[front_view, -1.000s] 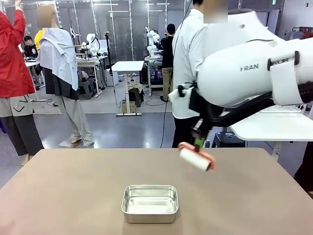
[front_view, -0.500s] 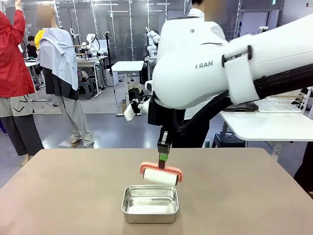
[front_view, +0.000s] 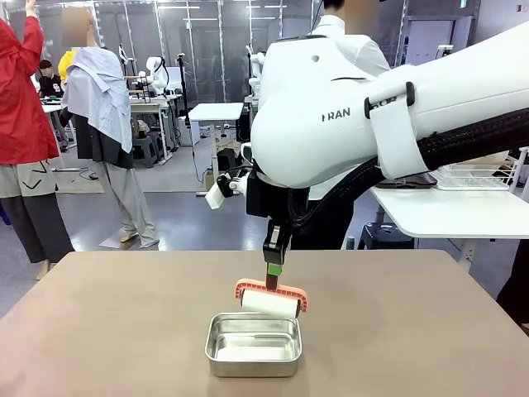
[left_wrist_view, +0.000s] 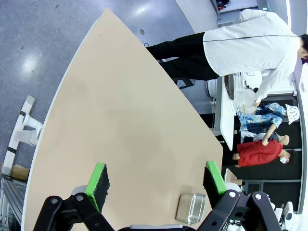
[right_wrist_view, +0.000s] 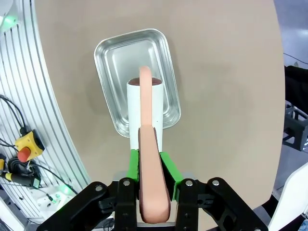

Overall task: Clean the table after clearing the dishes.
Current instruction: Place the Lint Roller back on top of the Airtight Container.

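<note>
The brown table [front_view: 99,331] carries a small steel pan [front_view: 253,343] near its front middle. My right gripper [front_view: 274,266] points down, shut on the pink handle of a lint roller [front_view: 270,299], whose white roll hangs just above the pan's far rim. In the right wrist view the roller [right_wrist_view: 146,110] lies over the pan [right_wrist_view: 108,62], its handle clamped between the green pads of my right gripper [right_wrist_view: 150,173]. My left gripper [left_wrist_view: 156,178] is open, high above the table [left_wrist_view: 125,120], with nothing between its fingers [left_wrist_view: 98,180]. The dishes are out of view.
A person in a white shirt [front_view: 331,33] stands at the table's far side, also seen as the person [left_wrist_view: 250,45] in the left wrist view. A white side table [front_view: 463,211] with a wire rack stands at the right. The pan [left_wrist_view: 191,209] shows below the left gripper.
My right arm has swung left with the lint roller, from over the table's right half to above the steel pan, and lowered a little. The left gripper stays open.
</note>
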You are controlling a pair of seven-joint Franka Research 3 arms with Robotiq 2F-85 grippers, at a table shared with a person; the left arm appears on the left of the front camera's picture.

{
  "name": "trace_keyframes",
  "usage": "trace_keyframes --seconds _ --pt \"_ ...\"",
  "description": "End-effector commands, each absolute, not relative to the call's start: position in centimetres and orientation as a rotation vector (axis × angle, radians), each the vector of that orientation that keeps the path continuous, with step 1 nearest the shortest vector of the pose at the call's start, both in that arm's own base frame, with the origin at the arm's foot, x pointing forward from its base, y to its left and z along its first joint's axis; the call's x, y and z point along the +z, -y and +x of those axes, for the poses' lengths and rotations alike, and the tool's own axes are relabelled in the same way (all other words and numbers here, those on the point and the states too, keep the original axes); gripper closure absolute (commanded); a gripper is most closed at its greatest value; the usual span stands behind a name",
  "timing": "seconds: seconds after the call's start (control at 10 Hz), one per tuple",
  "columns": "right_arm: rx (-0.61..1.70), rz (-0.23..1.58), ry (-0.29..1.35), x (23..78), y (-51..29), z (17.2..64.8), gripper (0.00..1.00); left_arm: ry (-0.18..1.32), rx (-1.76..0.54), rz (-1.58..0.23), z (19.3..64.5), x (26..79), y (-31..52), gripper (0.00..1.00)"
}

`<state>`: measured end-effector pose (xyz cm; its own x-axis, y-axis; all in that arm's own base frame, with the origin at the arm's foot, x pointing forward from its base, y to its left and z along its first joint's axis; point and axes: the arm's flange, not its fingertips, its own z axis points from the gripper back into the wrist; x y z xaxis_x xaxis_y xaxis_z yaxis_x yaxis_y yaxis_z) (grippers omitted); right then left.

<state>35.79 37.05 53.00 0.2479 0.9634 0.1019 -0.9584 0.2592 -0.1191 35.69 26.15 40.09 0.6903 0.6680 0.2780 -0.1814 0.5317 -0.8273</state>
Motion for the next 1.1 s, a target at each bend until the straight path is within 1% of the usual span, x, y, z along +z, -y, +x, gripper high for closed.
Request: trace_keyframes --seconds 0.0,0.1,0.2,0.4,0.7,1.0 --pt "1.318 -0.034 0.178 53.2 -36.9 35.6 0.78 0.640 0.557 -0.880 35.6 40.3 -26.3 0.00" --pt "1.310 -0.035 0.166 53.0 -37.1 35.8 0.78 0.640 0.557 -0.880 35.6 40.3 -26.3 0.00" --pt "1.407 -0.100 0.090 51.9 -38.9 36.7 0.78 0.640 0.557 -0.880 35.6 40.3 -26.3 0.00" --pt "1.482 -0.079 0.026 50.0 -40.9 38.2 0.78 0.640 0.557 -0.880 35.6 40.3 -26.3 0.00" --pt "1.554 -0.069 -0.006 47.9 -43.3 39.3 0.78 0.640 0.557 -0.880 35.6 40.3 -26.3 0.00" --pt "1.576 -0.046 -0.036 44.9 -44.4 41.2 0.78 0.640 0.557 -0.880 35.6 40.3 -26.3 0.00"
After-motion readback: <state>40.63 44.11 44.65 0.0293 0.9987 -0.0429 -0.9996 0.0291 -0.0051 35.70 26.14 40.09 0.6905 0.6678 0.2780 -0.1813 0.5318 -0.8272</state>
